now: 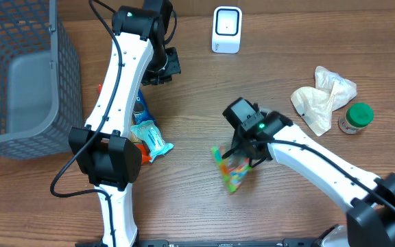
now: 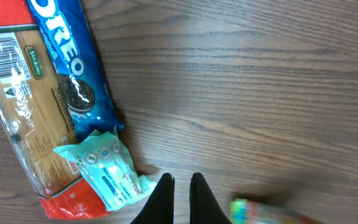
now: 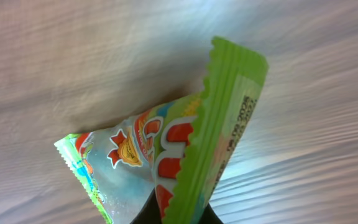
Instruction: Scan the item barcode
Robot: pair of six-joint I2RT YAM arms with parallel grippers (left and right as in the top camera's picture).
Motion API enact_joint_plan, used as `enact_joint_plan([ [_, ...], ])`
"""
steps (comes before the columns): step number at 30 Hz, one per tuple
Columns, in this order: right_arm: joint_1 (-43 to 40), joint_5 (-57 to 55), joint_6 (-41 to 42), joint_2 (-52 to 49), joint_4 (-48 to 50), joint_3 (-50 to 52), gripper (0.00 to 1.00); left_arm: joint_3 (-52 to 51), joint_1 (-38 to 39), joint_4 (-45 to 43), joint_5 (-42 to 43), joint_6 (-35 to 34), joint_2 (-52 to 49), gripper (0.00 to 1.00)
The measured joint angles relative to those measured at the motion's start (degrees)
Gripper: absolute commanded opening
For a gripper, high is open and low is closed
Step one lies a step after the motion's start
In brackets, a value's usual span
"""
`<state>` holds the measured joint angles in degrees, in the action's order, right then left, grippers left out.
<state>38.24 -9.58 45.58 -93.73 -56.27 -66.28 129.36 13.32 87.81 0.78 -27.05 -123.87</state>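
Green-edged, crinkly plastic candy packet (image 3: 166,149) sits pinched between the closed fingers of our right gripper (image 3: 178,214), fanning out just ahead of it. We judge it light, soft and slippery, best held by its stiff sealed seam. Our left gripper (image 2: 180,199) is closed, empty.

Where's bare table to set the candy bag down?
Bare wood between barcode scanner and candy bag, and top-right between scanner and crumpled plastic bag. Crowded: Oreo pack and teal packet under the left arm; green-lidded jar beside the plastic bag.
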Motion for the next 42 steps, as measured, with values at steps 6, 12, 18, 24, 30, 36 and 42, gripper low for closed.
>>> enact_joint_plan([
  [6, 5.53, -25.57, -7.89, 0.96, -2.62, -4.11, 0.04, 0.00, 0.00, -1.01, -0.15, -0.24, 0.00, 0.04],
  [12, 11.13, -47.93, -10.45, -2.27, 2.01, -4.09, 0.04, -0.02, 0.00, -2.01, -2.14, -0.48, 0.00, 0.04],
  [18, 12.04, -63.10, -17.16, -12.24, 14.62, -4.09, 0.04, 0.00, -0.96, -2.71, -4.04, -1.38, 0.00, 0.04],
  [24, 12.24, -69.79, -25.24, -20.65, 22.51, -4.00, 0.04, -0.02, -3.37, -3.19, -4.52, -3.56, 0.00, 0.04],
  [30, 16.28, -69.48, -28.26, -21.18, 23.43, -4.00, 0.04, 0.00, -5.22, -3.19, -4.52, -4.57, 0.00, 0.05],
  [36, 23.08, -62.95, -29.09, -21.18, 23.28, -4.00, 0.06, -0.02, -5.86, -3.19, -4.55, -4.59, 0.00, 0.04],
  [42, 25.20, -59.04, -29.33, -21.18, 22.71, -4.00, 0.13, -0.02, -5.86, -3.19, -4.50, -4.59, 0.00, 0.04],
])
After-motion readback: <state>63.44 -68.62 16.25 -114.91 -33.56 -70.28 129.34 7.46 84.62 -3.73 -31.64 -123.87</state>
